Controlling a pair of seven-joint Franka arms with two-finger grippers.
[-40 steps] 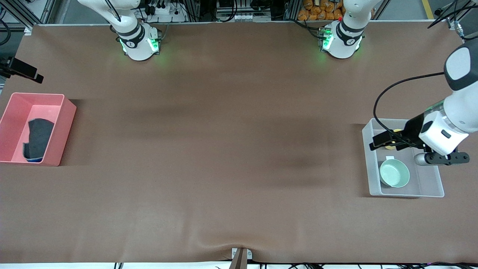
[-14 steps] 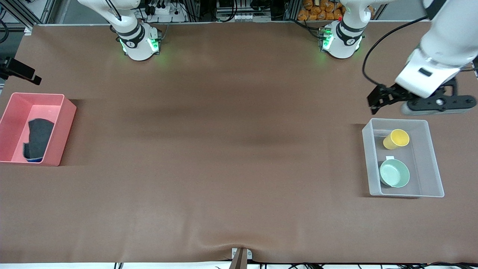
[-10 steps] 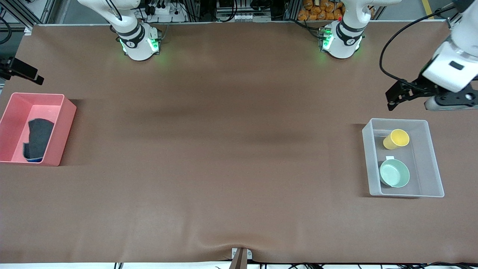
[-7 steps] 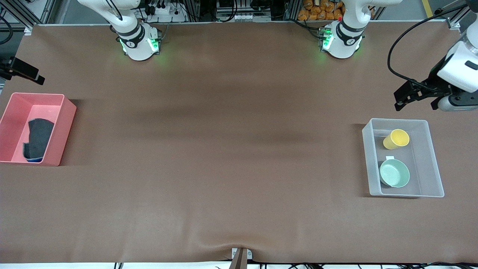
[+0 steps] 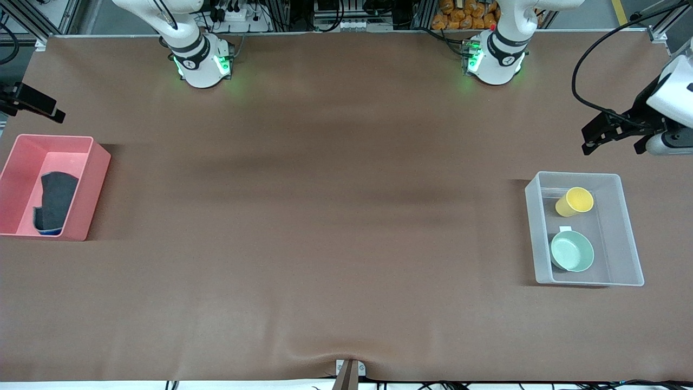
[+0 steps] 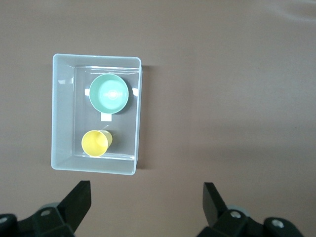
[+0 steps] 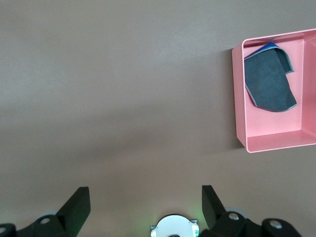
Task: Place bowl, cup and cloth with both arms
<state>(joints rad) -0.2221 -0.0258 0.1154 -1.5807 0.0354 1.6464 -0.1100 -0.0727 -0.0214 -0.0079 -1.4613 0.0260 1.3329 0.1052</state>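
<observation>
Yellow cup (image 6: pixel 96 142) in bin, apart from spread fingers (image 6: pixel 79 200) (left gripper (image 6: pixel 145 202))

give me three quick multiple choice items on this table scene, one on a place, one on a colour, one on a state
1. Where is the cup?
A. in the clear bin
B. in the pink bin
C. on the bare table

2. What colour is the bowl?
A. red
B. mint green
C. black

3. How is the left gripper?
A. shut on the cloth
B. shut on the cup
C. open, empty

Key: 1 A, it stands beside the bowl inside the clear walls; 2 B, plainly pale green; 3 C, fingers spread with nothing between.
</observation>
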